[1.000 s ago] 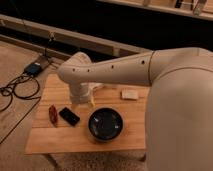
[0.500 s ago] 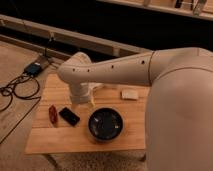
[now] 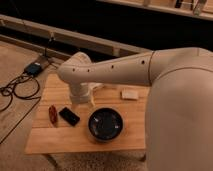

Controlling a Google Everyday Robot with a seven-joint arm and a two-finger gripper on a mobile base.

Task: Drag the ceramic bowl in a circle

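Arm (image 3: 150, 70): one, pale. It reaches in from the picture's right, bends at an elbow and drops toward the table.
Table (image 3: 55, 142): one, of light wood. It carries everything named below except the gripper and the floor items.
Ceramic bowl (image 3: 105, 125): one, dark and glossy, standing upright. It sits near the gripper, toward the camera and to the picture's right of it, close to the table's front edge. No contact with the gripper shows.
Gripper (image 3: 82, 102): one, at the lower end of the arm, well above the table's middle-left.
Jaw opening: part open. Nothing can be seen held.
Black flat object (image 3: 69, 116): one, lying just in front of the gripper and slightly left.
White block (image 3: 130, 94): one, well right of the gripper, toward the far edge.
Red object (image 3: 52, 113): one, left of the black object and farther from the gripper.
Floor, far left of the gripper: dark cables (image 3: 15, 92) and one small box (image 3: 34, 68).
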